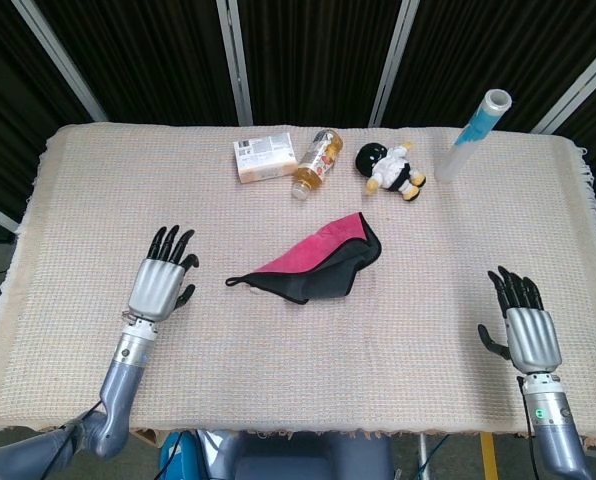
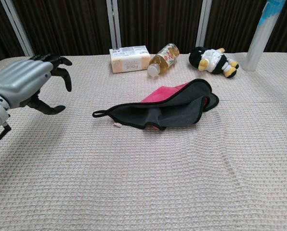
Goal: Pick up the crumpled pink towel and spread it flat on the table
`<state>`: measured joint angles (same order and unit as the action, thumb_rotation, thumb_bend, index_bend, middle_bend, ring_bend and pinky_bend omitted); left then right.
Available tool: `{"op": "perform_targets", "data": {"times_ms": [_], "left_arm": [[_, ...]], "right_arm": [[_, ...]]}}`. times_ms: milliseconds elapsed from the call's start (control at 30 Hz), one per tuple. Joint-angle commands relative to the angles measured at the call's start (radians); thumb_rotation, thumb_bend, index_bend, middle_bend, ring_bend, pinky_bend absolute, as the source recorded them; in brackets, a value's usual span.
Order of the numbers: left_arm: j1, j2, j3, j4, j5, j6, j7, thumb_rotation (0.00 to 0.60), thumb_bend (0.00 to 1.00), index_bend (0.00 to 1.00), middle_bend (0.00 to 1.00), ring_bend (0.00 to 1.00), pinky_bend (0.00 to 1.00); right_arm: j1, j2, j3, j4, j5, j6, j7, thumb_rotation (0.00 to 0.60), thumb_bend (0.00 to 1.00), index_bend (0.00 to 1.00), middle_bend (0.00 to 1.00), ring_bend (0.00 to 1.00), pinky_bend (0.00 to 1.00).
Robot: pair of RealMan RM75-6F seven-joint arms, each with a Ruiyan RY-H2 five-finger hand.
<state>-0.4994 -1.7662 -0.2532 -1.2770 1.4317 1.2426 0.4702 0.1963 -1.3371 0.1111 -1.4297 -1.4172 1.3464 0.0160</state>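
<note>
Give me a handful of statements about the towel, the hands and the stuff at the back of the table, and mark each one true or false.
1. The pink towel lies folded over on itself near the middle of the table. True.
2. The left hand grips the towel. False: it holds nothing, fingers apart, and sits clear of the towel.
3. The right hand is also empty. True.
4. The bottle stands upright. False: it lies on its side, next to the small box.
5. The plush toy rests on the towel. False: it lies apart, behind it, near the tall tube.
</note>
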Motion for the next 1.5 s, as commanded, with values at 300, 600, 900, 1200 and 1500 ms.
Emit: {"op": "perform_targets", "data": {"times_ms": [300,600,900,1200,1500], "left_arm": [[-0.076,-0.112,0.014,0.151,0.000,-0.035,-0.011,0.600,0.31,0.42,0.09,0.00,0.00],[-0.107,-0.179,0.030,0.255,0.009,-0.032,-0.044,0.600,0.31,0.44,0.09,0.00,0.00],[-0.137,-0.252,0.042,0.371,0.030,-0.012,-0.100,0.600,0.31,0.45,0.10,0.00,0.00],[-0.166,-0.313,0.050,0.461,0.053,0.015,-0.168,0.600,0.36,0.49,0.11,0.00,0.00],[-0.167,-0.323,0.061,0.516,0.063,0.043,-0.207,0.600,0.40,0.52,0.12,0.00,0.00]], "right_arm": [[0.003,-0.002,0.004,0.009,0.010,-0.008,0.018,0.600,0.35,0.00,0.00,0.00,0.00],[0.005,-0.003,0.004,0.012,0.015,-0.014,0.027,0.600,0.35,0.00,0.00,0.00,0.00],[0.005,-0.004,0.004,0.016,0.019,-0.015,0.029,0.600,0.35,0.00,0.00,0.00,0.00],[0.006,-0.009,0.005,0.023,0.029,-0.022,0.025,0.600,0.35,0.00,0.00,0.00,0.00],[0.004,-0.010,0.004,0.024,0.031,-0.020,0.023,0.600,0.35,0.00,0.00,0.00,0.00]]}}
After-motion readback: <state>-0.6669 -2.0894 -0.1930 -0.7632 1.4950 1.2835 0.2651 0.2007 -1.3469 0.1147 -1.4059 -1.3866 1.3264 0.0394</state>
